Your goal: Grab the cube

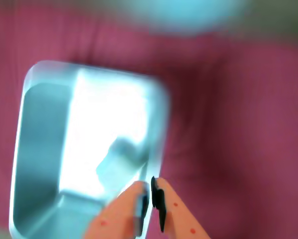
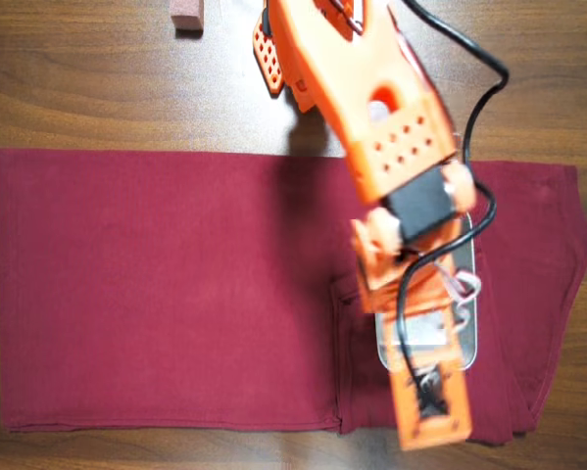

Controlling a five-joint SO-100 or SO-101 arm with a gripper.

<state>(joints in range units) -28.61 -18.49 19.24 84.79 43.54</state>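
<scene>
The orange two-finger pincer [image 1: 151,199] enters the wrist view from the bottom edge, its black-lined tips drawn together with only a thin slit between them and nothing caught there. Just beyond the tips lies a shiny rectangular metal tray [image 1: 39,149] with rounded corners, resting on a dark red cloth [image 1: 238,124]. Inside the tray, near its glaring bright floor, sits a small pale blurred shape [image 1: 116,157] — probably the pale beige-grey cube, though the blur leaves that uncertain.

In the overhead view the orange arm [image 2: 371,108] reaches from the top edge down over the cloth [image 2: 156,294] and covers most of the tray [image 2: 469,338], so only a sliver of metal shows beside it. The cloth lies on a brown wooden counter [image 2: 77,78]. A small reddish-brown block [image 2: 186,15] stands on the bare wood at the top edge — well apart from the tray.
</scene>
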